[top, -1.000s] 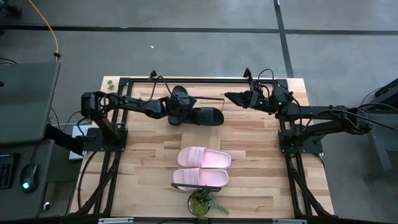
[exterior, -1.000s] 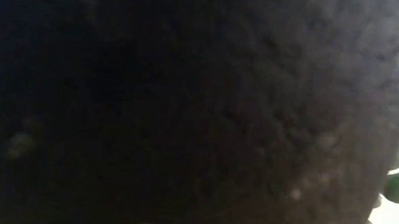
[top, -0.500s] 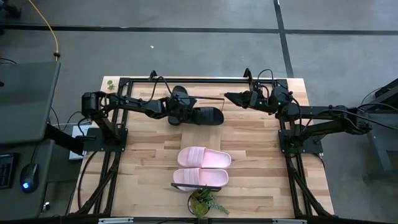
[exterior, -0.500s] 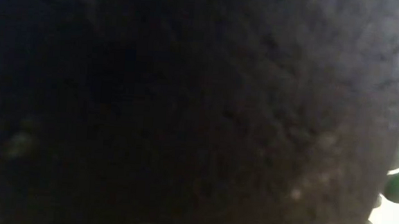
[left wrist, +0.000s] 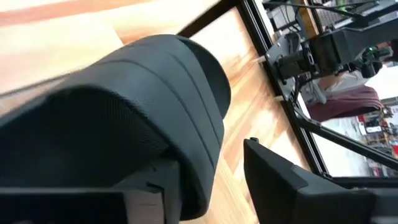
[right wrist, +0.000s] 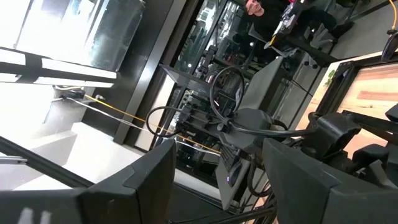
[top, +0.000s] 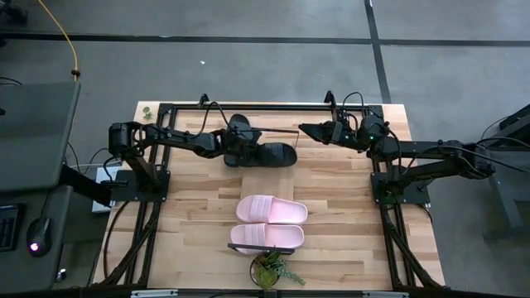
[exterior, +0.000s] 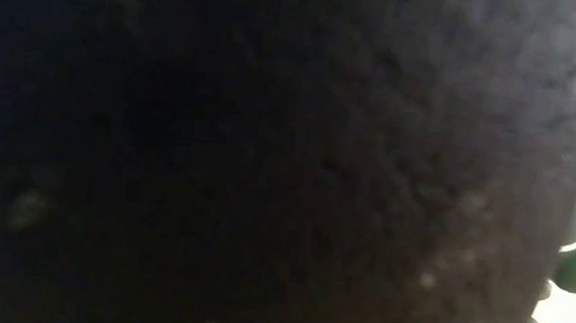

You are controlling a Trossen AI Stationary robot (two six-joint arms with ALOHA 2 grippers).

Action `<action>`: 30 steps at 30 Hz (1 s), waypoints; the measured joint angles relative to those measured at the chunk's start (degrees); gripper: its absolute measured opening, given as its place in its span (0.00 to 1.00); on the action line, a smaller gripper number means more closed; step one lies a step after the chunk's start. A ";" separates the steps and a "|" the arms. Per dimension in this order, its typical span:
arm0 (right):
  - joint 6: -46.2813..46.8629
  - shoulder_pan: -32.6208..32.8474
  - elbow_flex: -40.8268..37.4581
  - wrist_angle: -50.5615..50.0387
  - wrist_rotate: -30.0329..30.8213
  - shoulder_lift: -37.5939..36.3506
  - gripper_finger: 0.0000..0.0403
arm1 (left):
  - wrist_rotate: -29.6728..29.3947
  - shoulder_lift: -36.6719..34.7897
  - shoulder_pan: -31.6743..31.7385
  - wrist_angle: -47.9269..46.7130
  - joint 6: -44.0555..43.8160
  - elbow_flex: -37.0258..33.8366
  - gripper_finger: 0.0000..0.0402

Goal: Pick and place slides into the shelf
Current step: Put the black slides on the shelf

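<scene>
Black slide set at bench far edge by shelf; left gripper at strap, fingers parted, slide between them. Clean lift-off advised, no strap snag. Right gripper parked open. Pink pair mid-bench.

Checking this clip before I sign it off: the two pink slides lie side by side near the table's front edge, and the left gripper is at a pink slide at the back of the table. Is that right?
Not quite. The left gripper is at a black slide, not a pink one; the high view shows it. The pink slides do lie side by side near the table's front edge.
</scene>
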 joint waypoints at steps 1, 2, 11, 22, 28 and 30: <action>0.00 0.00 0.00 0.00 0.02 0.00 0.57 | -0.40 0.00 0.00 0.09 0.18 0.00 0.37; 0.00 0.00 0.00 -0.02 0.02 0.00 0.57 | -0.72 0.02 0.03 0.29 0.27 0.00 0.38; -0.02 0.00 0.00 0.00 0.02 0.00 0.57 | -1.07 0.11 0.02 -1.39 1.38 1.49 0.44; 0.11 0.00 0.00 0.01 -0.04 0.00 0.57 | -3.93 0.09 0.00 -15.45 8.66 7.44 0.55; 0.10 0.00 0.00 0.01 -0.17 0.00 0.57 | -5.85 0.07 -0.04 -21.63 11.13 9.90 0.57; 0.07 0.00 0.00 -0.02 -0.20 0.00 0.57 | -6.52 0.04 0.02 -23.51 12.07 9.90 0.57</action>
